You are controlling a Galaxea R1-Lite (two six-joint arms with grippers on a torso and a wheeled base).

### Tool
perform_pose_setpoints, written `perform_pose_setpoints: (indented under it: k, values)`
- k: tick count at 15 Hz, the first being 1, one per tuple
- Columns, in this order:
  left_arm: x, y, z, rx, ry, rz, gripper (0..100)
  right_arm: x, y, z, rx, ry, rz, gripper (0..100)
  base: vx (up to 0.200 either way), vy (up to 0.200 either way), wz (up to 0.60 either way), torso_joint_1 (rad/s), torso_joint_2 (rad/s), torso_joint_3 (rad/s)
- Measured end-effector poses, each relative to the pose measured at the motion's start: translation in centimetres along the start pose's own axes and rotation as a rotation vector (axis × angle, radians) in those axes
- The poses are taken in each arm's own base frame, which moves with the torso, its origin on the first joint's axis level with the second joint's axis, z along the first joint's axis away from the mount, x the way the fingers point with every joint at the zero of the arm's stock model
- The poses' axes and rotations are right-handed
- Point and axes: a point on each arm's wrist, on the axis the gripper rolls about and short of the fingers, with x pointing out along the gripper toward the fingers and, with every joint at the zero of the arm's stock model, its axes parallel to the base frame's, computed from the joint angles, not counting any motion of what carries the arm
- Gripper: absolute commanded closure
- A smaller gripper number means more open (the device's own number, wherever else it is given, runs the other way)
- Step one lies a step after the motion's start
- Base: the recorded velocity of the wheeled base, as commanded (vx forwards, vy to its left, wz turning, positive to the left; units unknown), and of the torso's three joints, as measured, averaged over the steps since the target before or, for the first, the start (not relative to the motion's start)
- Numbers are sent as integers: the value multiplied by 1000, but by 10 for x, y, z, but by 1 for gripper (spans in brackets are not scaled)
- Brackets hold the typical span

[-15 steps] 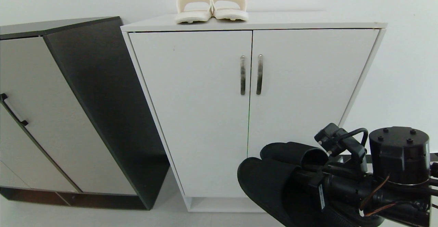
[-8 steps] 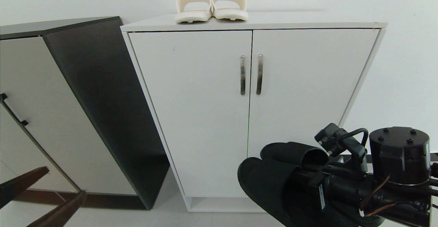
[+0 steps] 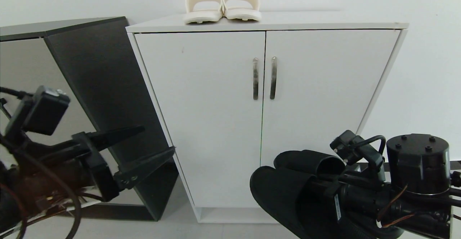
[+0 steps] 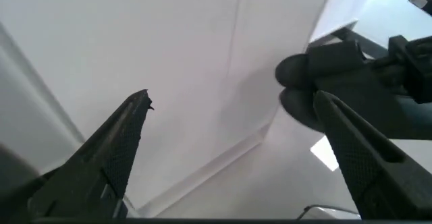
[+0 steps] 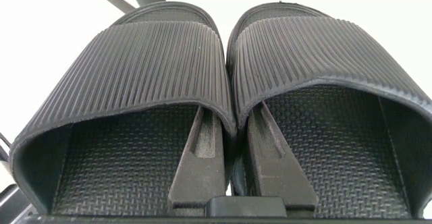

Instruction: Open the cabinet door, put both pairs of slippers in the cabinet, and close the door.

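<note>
No text, number or sign can be read in any of the views. The only printed thing is a small white label (image 3: 337, 203) in the lower right of the head view. It is stuck on the right arm just behind the black slippers (image 3: 288, 192), and its print is too small to make out.
</note>
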Motion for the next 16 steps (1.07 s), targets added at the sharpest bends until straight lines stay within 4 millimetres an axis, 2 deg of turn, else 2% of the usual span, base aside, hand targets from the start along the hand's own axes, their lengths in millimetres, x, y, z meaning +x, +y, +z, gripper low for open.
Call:
perform_pose_setpoints:
  k: [8,13,16]
  values:
    - [101,-49,37,-1,-18,-204,0,5,-6,-4,13,22,-20,100,0,0,0,0,0,0]
    - [152,-61,60,-71,-41,-320,0,12,-7,-7,13,30,-22,100,0,0,0,0,0,0]
    - [175,-63,71,-158,-17,-429,0,14,-7,-10,13,26,-21,100,0,0,0,0,0,0]
